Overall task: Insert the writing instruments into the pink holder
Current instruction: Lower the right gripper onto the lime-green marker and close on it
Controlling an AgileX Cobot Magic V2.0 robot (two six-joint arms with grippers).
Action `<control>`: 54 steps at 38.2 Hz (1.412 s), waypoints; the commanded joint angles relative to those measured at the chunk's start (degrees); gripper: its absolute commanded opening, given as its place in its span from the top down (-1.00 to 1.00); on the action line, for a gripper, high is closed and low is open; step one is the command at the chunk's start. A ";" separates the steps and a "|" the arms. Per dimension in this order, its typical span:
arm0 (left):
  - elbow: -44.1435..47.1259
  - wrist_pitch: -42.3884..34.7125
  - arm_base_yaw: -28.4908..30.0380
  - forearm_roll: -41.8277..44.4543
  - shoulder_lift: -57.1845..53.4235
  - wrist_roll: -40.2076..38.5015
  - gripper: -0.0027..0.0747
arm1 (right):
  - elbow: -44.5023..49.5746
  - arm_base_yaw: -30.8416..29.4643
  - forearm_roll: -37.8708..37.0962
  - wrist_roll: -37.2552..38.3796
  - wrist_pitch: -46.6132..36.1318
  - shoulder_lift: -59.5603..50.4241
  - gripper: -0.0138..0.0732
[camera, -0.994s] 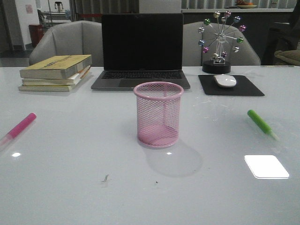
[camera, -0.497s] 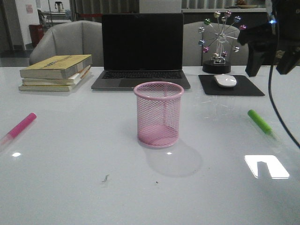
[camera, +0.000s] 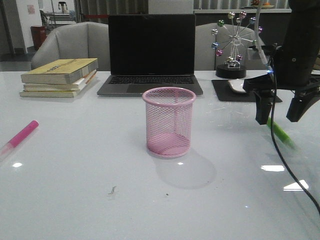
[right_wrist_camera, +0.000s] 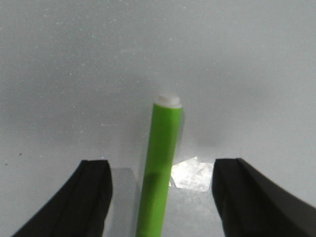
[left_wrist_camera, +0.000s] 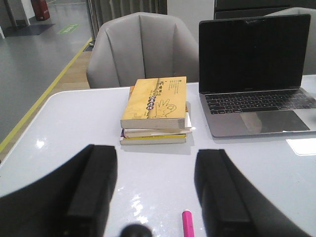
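Right end effector (camera: 281,113) spread above smooth green marker (right_wrist_camera: 159,168), round pink mesh holder (camera: 169,122) apart

White table (camera: 75,190), pink holder (camera: 169,122), pink marker (camera: 22,133), green marker (camera: 280,132), laptop (camera: 151,55), books (camera: 59,77), mouse pad (camera: 240,93)

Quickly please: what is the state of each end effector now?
Left end effector: open, holding nothing.
Right end effector: open, above the green marker, not gripping it.

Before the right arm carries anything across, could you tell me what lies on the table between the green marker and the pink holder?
Nothing: in the front view the white table is bare between the green marker and the pink holder.
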 commanded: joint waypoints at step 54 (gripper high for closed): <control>-2.08 -5.24 -0.07 -0.48 -0.35 -0.44 -0.17 | -4.20 -0.09 1.59 0.00 -2.20 -1.10 0.55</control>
